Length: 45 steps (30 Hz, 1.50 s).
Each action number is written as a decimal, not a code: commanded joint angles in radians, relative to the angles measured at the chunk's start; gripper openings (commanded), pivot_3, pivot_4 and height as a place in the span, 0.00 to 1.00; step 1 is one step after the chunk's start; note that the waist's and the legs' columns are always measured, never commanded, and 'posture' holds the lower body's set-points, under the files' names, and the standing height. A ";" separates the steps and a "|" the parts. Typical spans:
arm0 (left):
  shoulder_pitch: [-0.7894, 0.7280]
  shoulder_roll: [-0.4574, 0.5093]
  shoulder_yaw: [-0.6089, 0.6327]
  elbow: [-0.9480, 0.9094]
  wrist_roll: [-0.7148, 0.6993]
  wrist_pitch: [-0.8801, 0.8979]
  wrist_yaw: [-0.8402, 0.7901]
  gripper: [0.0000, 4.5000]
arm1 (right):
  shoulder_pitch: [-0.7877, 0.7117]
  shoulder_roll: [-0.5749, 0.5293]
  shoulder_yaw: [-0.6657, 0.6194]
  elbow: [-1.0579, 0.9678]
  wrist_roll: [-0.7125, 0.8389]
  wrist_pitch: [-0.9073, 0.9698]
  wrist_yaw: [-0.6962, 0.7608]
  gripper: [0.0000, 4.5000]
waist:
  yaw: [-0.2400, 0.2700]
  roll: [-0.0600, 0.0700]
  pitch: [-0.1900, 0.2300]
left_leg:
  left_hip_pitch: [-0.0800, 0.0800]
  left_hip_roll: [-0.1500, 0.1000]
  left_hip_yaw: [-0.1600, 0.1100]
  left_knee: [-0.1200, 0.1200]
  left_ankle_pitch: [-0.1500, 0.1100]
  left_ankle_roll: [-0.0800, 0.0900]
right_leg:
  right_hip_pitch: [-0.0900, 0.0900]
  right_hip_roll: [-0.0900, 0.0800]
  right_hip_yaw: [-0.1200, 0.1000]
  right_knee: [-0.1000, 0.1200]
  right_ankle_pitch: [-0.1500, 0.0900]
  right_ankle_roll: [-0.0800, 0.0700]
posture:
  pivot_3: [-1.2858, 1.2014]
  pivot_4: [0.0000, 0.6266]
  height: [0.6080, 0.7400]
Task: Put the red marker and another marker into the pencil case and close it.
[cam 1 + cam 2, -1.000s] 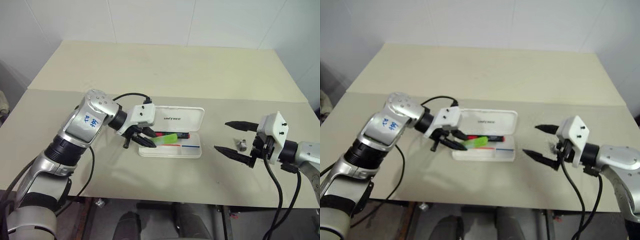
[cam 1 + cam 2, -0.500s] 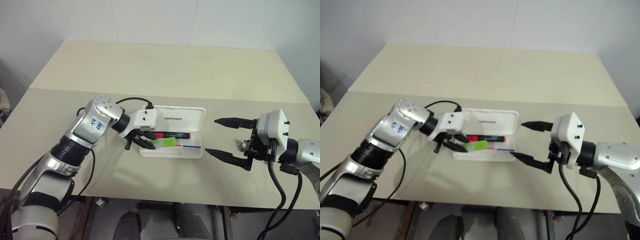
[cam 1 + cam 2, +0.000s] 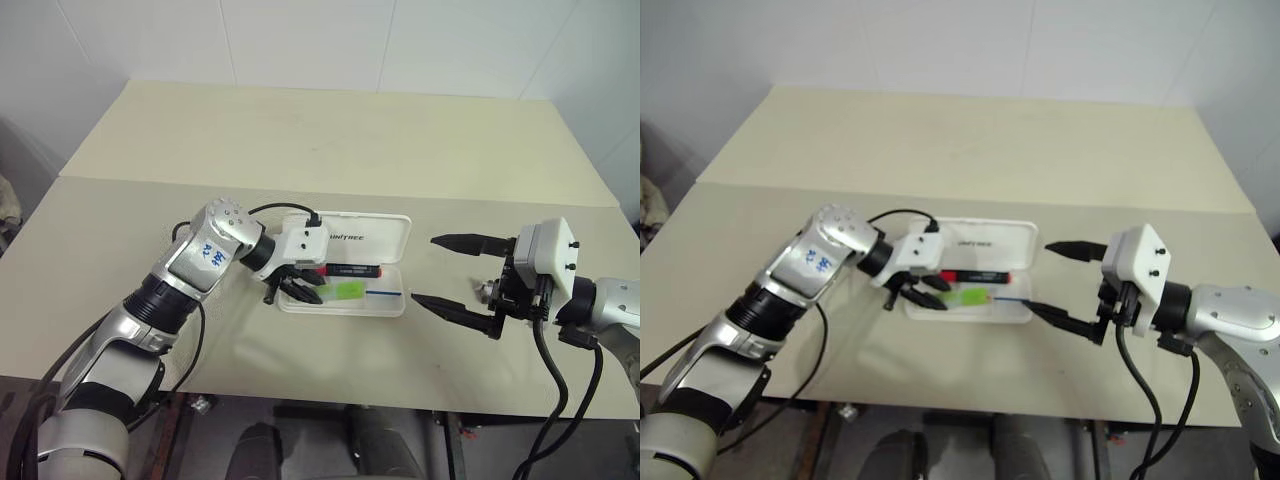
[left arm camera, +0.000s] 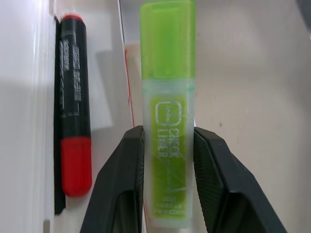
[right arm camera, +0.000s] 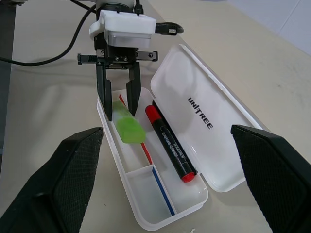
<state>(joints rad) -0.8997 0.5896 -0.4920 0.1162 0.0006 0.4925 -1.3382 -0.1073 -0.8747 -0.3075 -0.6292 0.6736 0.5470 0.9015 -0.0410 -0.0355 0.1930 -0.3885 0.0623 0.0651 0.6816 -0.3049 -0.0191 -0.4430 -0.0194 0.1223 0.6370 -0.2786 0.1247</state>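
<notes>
The pencil case (image 5: pixel 194 121) lay open on the worktop (image 3: pixel 330 140), lid flat behind it. The red marker (image 5: pixel 167 142) rested in the back of the tray. The green marker (image 4: pixel 168 111) lay in the front of the tray, the left gripper (image 5: pixel 119 104) fingers (image 4: pixel 121 189) flanking its barrel, loosening or lightly pinching. Best practice here: spread fully, lift straight up so the marker isn't dragged out. The right gripper (image 3: pixel 452 270) hovered beside the case, its 2 fingers spread wide, holding nothing.
</notes>
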 commanded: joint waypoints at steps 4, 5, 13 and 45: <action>-0.031 -0.034 0.032 -0.006 -0.015 -0.020 0.013 0.82 | -0.003 0.002 -0.005 -0.020 -0.001 -0.022 -0.009 1.00 | 0.009 0.000 0.000 | 0.000 0.000 0.000 0.000 0.000 0.000 | 0.000 0.000 0.000 0.000 0.000 0.000 | 0.52 0.24 1.00; -0.033 -0.037 0.036 -0.012 -0.021 -0.020 0.007 0.82 | -0.004 0.003 -0.003 -0.018 -0.002 -0.022 -0.009 1.00 | 0.010 0.000 0.000 | 0.000 0.000 0.000 0.000 0.000 0.000 | 0.000 0.000 0.000 0.000 0.000 0.000 | 0.52 0.24 1.00; -0.046 -0.046 0.077 -0.054 -0.084 -0.019 -0.020 0.94 | -0.007 -0.042 -0.001 0.014 -0.014 0.081 -0.067 1.00 | 0.011 0.000 0.000 | 0.000 0.000 0.000 0.000 0.000 0.000 | 0.000 0.000 0.000 0.000 0.000 0.000 | 0.52 0.24 1.00; 0.021 0.033 0.444 0.129 -0.311 -0.506 -0.105 1.00 | -0.241 0.077 0.034 0.287 -0.151 0.896 -0.577 1.00 | 0.006 0.000 0.000 | -0.001 0.001 0.001 -0.001 0.000 0.000 | -0.001 0.000 0.000 -0.004 0.002 0.000 | 0.52 0.24 1.00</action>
<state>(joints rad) -0.8832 0.6083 -0.0788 0.2883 -0.2800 -0.0169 -1.4537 -0.3298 -0.8090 -0.2733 -0.3647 0.5429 1.4573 0.3330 -0.0347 -0.0353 0.1928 -0.3901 0.0628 0.0663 0.6807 -0.3049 -0.0190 -0.4437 -0.0194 0.1228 0.6333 -0.2766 0.1250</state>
